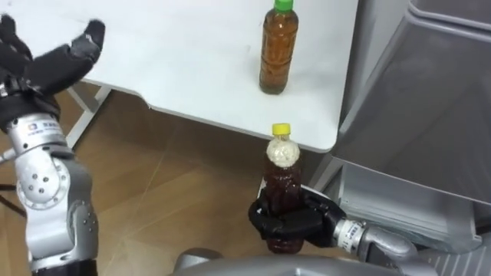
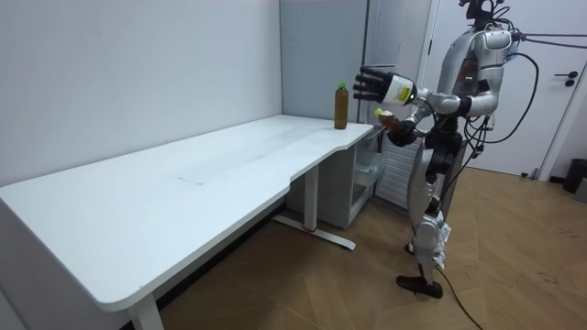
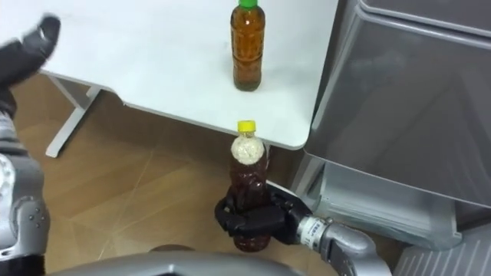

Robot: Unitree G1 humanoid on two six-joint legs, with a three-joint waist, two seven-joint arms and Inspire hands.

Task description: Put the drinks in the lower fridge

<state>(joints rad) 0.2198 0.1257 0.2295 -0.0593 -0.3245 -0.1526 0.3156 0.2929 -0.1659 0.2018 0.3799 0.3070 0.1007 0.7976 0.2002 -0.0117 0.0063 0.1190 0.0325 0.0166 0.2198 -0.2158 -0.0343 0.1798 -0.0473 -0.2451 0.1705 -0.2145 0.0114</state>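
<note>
Right hand (image 1: 295,224) clasps yellow-capped bottle (image 1: 282,172) tilted; green-capped bottle (image 1: 278,50) on table (image 1: 184,69) at its 12 o'clock. Left hand (image 1: 57,57) spread open. Room view adds robot standing beside fridge (image 2: 404,37).

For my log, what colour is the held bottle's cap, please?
Yellow cap; clearest in the left eye view.

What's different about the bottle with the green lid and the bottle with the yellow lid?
The green-capped bottle stands on the white table. The yellow-capped bottle is off the table, with the right hand curled round it. The green-capped bottle's drink looks amber. The yellow-capped bottle's looks darker brown, with a pale patch under its cap. Both are capped bottles of brown drink. The left hand is open and holds nothing.
</note>
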